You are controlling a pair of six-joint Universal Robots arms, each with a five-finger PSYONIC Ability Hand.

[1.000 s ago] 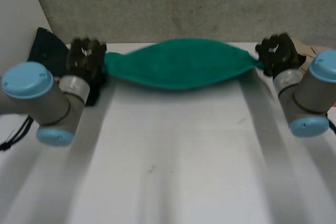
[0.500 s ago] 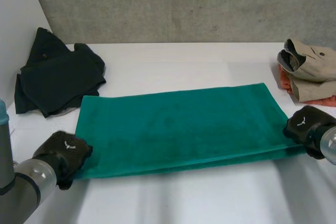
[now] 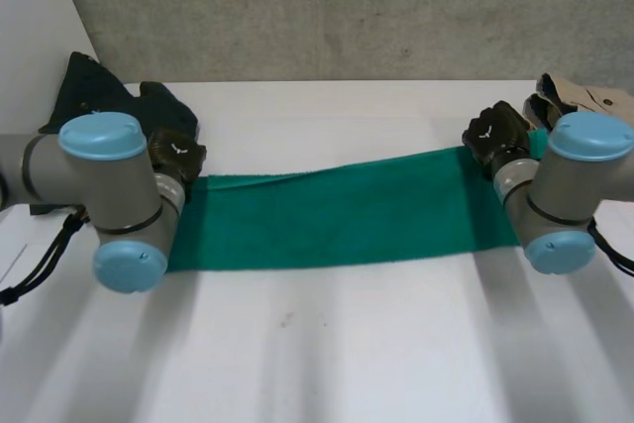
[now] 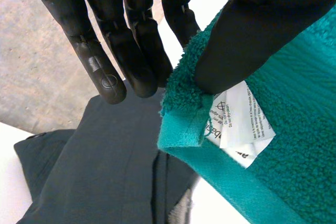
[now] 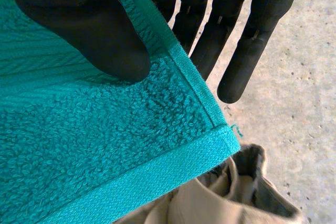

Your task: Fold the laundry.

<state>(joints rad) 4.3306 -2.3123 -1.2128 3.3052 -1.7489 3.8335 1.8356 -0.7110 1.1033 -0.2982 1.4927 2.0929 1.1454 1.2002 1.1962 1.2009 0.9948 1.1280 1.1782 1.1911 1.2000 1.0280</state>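
Plain green towel (image 3: 337,220) with white label (image 4: 239,121), black garment (image 3: 94,91), beige garment (image 3: 586,96), white table (image 3: 347,344).

One teal towel (image 3: 337,217), with one white care label (image 4: 237,121) sewn at its edge. One heap of dark clothing (image 3: 87,96). One beige garment (image 3: 597,99). Two black hands: left hand (image 3: 179,154), right hand (image 3: 494,135). Two grey arms (image 3: 45,163). One white table (image 3: 327,344)

The white care label (image 4: 239,124) on the green towel (image 4: 299,145) carries tiny print, only "Do not" legible.
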